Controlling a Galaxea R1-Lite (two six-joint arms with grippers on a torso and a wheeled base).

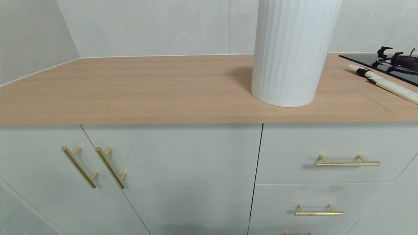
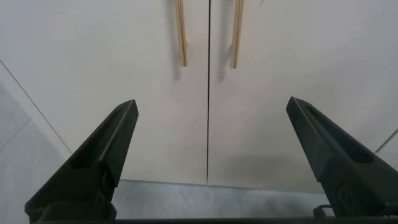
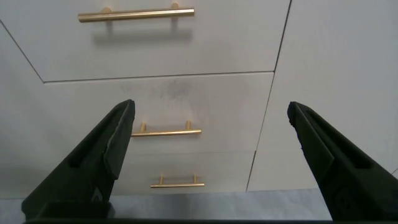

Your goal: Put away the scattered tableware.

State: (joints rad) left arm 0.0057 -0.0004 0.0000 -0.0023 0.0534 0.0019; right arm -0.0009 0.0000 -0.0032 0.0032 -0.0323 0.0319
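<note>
Tableware in sight is one cream utensil [image 1: 385,84] with a black band. It lies on the counter's right end, just beside the hob and well apart from both grippers.

Cabinet doors [image 1: 183,169] and a stack of drawers [image 1: 326,143] make up the pale front below. The wooden counter [image 1: 147,91] runs across the head view above them, with tiled wall behind it. A tall white ribbed container [image 1: 290,55] stands upright on the counter near its front edge, above the seam between doors and drawers and left of the utensil. A black glass hob [image 1: 362,60] sits at the far right, carrying a dark burner grate [image 1: 398,58].

The left gripper [image 2: 210,102] hangs low before the two doors, its dark fingers spread wide with nothing between them; the door seam shows in the gap. The right gripper [image 3: 210,104] hangs before the drawers, likewise spread wide and holding nothing.

Two gold bar handles [image 1: 78,166] flank the door seam, and each drawer has a horizontal gold handle [image 1: 347,162].
</note>
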